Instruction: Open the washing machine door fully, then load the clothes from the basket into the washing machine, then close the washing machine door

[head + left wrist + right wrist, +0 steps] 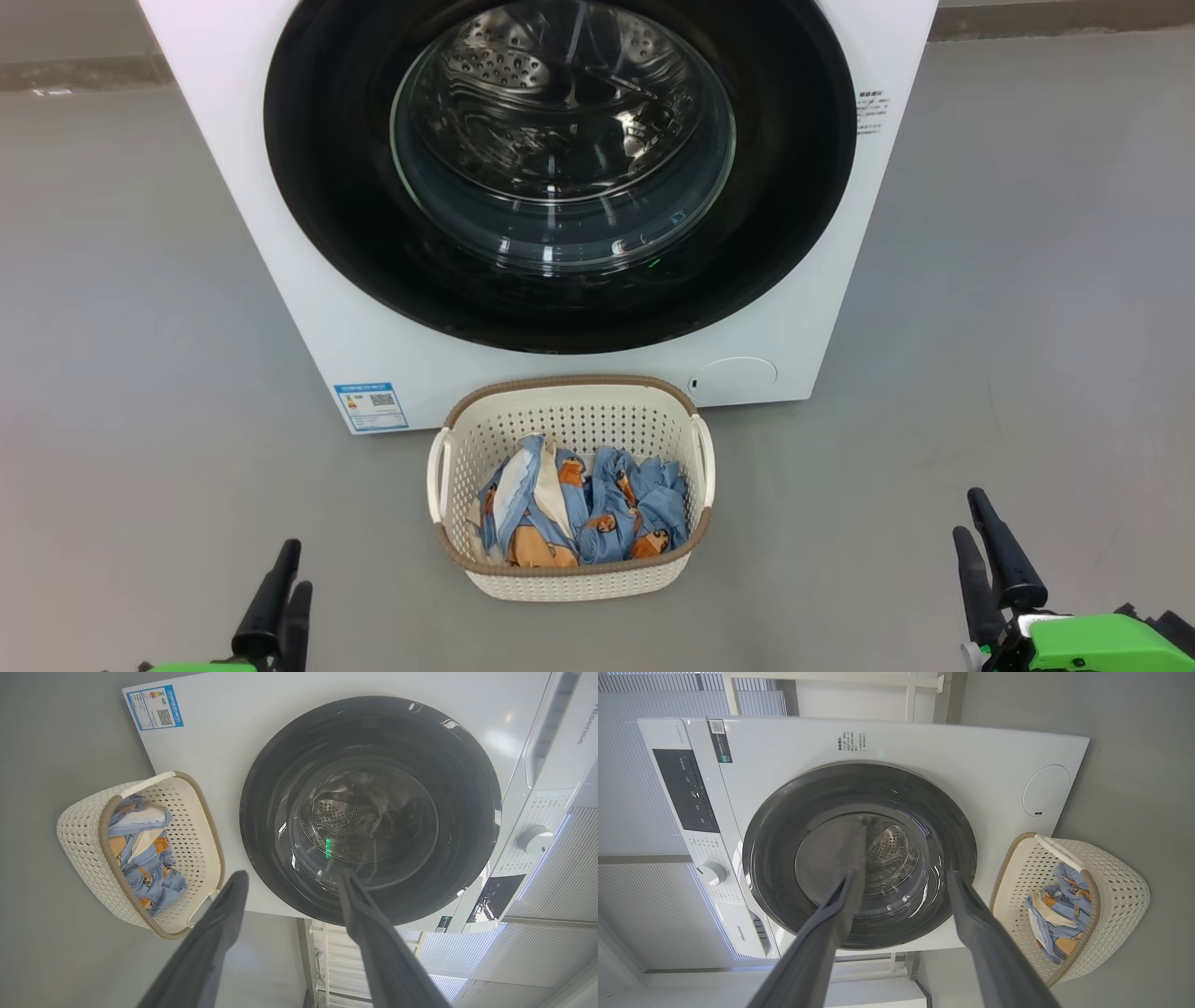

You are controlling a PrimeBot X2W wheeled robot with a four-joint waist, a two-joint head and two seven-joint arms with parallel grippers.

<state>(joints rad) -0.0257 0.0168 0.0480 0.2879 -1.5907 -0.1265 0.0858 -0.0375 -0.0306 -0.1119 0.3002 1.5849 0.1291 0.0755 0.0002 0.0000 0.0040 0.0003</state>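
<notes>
The left fingers (297, 566) and the right fingers (973, 515) hang low at each side, both spread wide, with nothing held. Between them on the grey floor (140, 392) stands the basket (569, 384), and the clothes (588, 513) lie crumpled inside it: soft, light, likely to drape, best pinched at a raised fold. Just behind, the washing machine door (327, 187) sits shut in the washing machine (429, 366); its glossy rim looks stiff and slippery, so I would hook its edge. There is open room at both sides
</notes>
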